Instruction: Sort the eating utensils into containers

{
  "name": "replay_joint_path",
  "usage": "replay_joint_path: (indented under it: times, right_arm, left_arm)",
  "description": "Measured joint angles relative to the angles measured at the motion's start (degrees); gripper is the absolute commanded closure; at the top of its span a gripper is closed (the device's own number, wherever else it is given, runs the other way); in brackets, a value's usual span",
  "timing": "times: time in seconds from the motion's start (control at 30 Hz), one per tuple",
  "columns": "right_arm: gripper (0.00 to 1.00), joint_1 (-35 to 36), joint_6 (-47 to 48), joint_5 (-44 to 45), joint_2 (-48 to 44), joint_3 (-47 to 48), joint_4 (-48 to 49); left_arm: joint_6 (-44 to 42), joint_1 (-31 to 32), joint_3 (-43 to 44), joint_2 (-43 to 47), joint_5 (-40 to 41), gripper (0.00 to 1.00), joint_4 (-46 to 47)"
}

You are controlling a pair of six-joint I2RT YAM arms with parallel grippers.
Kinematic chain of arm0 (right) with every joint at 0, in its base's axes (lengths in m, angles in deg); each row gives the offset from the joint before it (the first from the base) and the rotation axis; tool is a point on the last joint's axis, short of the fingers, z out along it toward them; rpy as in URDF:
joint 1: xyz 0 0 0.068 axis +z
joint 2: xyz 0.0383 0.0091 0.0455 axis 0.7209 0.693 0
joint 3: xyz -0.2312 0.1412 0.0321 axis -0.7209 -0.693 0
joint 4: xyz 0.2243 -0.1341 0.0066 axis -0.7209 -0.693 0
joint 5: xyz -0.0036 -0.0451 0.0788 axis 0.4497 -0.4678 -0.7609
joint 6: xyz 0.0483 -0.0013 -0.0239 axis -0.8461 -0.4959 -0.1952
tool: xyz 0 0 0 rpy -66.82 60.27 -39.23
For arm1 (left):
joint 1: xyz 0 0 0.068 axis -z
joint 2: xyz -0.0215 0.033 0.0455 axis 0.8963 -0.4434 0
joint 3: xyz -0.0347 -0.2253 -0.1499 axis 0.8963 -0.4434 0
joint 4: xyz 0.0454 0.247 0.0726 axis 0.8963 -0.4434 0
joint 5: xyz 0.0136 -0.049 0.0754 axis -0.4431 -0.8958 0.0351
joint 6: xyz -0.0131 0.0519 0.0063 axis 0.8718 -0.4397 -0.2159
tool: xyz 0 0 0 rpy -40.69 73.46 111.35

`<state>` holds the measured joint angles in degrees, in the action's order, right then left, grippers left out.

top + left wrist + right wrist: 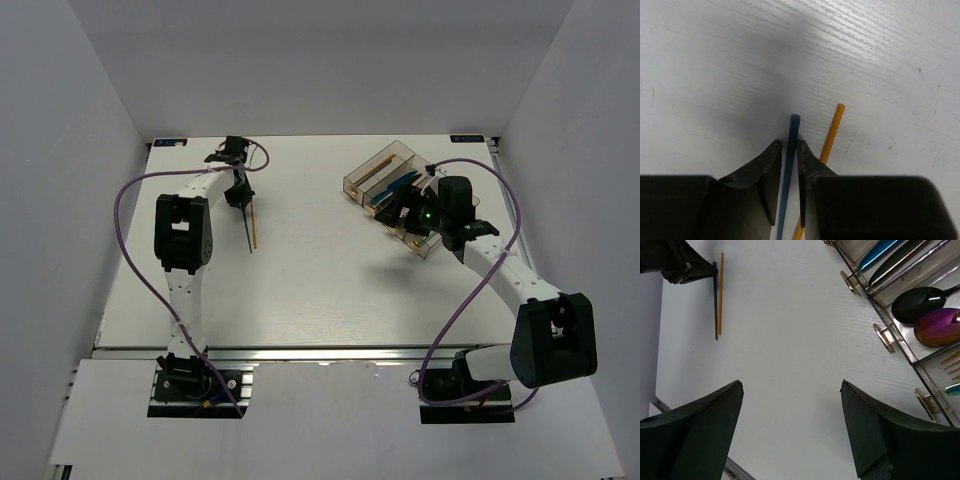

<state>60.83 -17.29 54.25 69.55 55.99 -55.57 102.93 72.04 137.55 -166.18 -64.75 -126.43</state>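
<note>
My left gripper (788,142) is closing on a thin blue chopstick (792,130) at the table's far left; in the top view the gripper (240,196) stands over the stick (247,232). An orange chopstick (832,132) lies on the table just right of it (254,226). The joined clear bins (377,166) sit at the far right. My right gripper (792,390) is open and empty, hovering over the table beside the bins (405,215). The bins (875,300) hold a blue utensil (880,252), a black spoon (915,302) and an iridescent spoon (940,325).
Gold clasps (883,336) stick out from the bins' near ends. White walls enclose the table on three sides. A metal rail (330,352) runs along the near edge. Purple cables (135,250) loop off both arms.
</note>
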Motion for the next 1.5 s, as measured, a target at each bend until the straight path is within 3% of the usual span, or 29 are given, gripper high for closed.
replay_joint_path:
  times: [0.17, 0.3, 0.57, 0.73, 0.87, 1.1, 1.3, 1.5]
  right_arm:
    - [0.17, 0.0, 0.0, -0.4, 0.0, 0.0, 0.0]
    - [0.17, 0.0, 0.0, -1.2, 0.0, 0.0, 0.0]
    - [0.11, 0.0, -0.3, -3.7, 0.0, -1.2, 1.5]
    - [0.11, 0.9, -0.9, -9.7, 1.0, -1.9, 5.8]
    - [0.11, 6.7, -1.0, -13.1, 4.0, -1.9, 9.9]
    - [0.11, 19.5, -4.2, -15.0, 9.2, -1.7, 17.8]
    - [0.15, 24.5, -7.5, -11.8, 13.0, 0.7, 23.1]
    - [0.23, 26.2, -10.3, -6.7, 15.8, 3.3, 25.1]
  left_arm:
    - [0.7, 0.0, -1.5, 0.6, 0.4, 0.8, 1.3]
    - [1.5, 0.0, -4.9, 2.4, 0.8, 1.0, 3.7]
    - [3.7, 0.0, -17.2, 10.3, 1.8, 1.0, 7.1]
    - [5.1, 0.2, -28.2, 19.4, 1.3, 1.0, 5.6]
    - [5.9, 1.3, -34.6, 29.6, -2.4, 1.0, 7.4]
    - [7.5, 8.9, -39.2, 43.6, -10.3, 1.0, 14.8]
    - [10.5, 14.5, -43.8, 46.2, -17.8, 1.0, 20.5]
    - [13.5, 16.2, -45.2, 46.4, -22.1, 1.0, 24.4]
